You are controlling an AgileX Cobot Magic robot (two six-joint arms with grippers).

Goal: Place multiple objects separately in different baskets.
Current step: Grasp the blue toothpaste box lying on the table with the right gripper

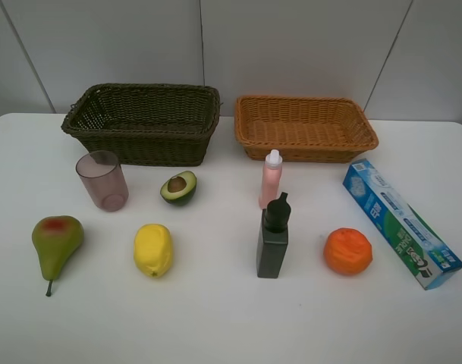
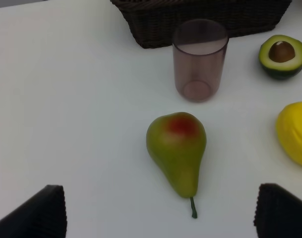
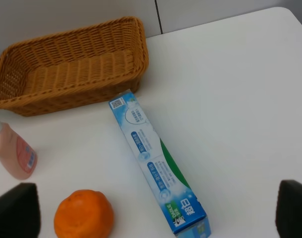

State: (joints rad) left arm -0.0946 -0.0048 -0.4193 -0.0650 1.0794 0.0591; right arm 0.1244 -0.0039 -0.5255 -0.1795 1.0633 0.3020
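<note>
Only my wrist cameras show my jaws. My left gripper (image 2: 163, 210) stands spread wide, holding nothing, the pear (image 2: 176, 151) lying ahead of it. Only the high view shows the dark bottle (image 1: 272, 241). Far to its left are the pear and mauve cup (image 1: 102, 180), nearer left the lemon (image 1: 153, 249) and halved avocado (image 1: 179, 187). The dark basket (image 1: 143, 121) sits back-left, the pink bottle (image 1: 271, 178) just behind, the tan basket (image 1: 306, 127) back-right. The orange (image 1: 347, 250) and toothpaste box (image 1: 401, 222) lie to its right. My right gripper (image 3: 153, 210) gapes wide too, holding nothing, the box ahead of it.
</note>
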